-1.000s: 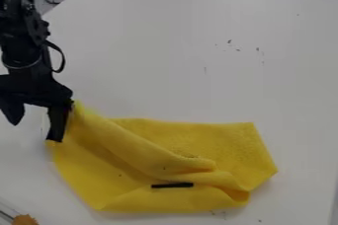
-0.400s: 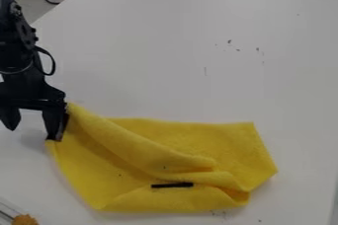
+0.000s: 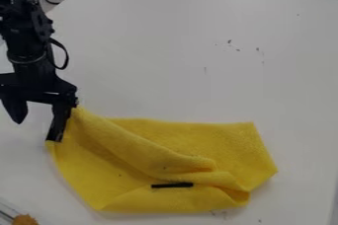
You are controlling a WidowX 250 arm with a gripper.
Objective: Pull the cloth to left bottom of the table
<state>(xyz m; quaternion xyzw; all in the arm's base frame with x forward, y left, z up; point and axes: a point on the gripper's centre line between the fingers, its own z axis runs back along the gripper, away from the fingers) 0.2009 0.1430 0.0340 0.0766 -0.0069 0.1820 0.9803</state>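
Note:
The black gripper (image 3: 38, 128) hangs at the left side of the table, its two fingers spread wide apart. Its right finger is against the upper left corner of the yellow cloth (image 3: 132, 169), while the left finger is over bare table. The cloth lies crumpled across the lower left and middle of the table, with a diagonal fold running from its upper left corner toward the lower right. A short black strip shows on the lower part of the cloth.
The white table (image 3: 178, 56) stretches behind and to the right of the cloth, with small dark specks on it. An orange-brown object (image 3: 25, 219) sits at the bottom left corner beside a clear edge. Dark cables lie beyond the table's upper left edge.
The gripper first shifted a little left, then came back right. The cloth's upper left edge moved very slightly; the rest of it stayed where it was.

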